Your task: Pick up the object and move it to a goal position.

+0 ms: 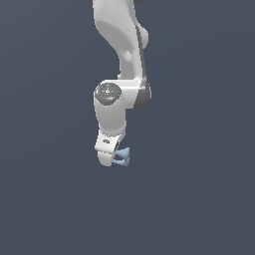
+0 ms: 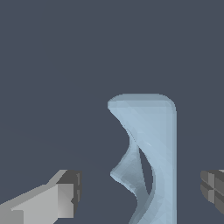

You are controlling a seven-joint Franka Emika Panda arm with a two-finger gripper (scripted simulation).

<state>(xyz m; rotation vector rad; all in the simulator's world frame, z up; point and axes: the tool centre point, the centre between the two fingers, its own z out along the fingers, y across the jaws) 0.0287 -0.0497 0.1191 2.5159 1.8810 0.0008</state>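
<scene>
The object (image 2: pixel 151 148) sits between the claw's (image 2: pixel 140 192) spread fingers, untouched.

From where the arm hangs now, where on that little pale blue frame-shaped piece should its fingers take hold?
Probably on the long straight bar of the pale blue frame-shaped piece, squeezing across it from both sides. The wrist view shows the piece between the open fingers, one on each side with gaps. That bar looks flat and even; the other edge is wavy with pointed corners, a poorer seat. The gripper is already beside it.
</scene>
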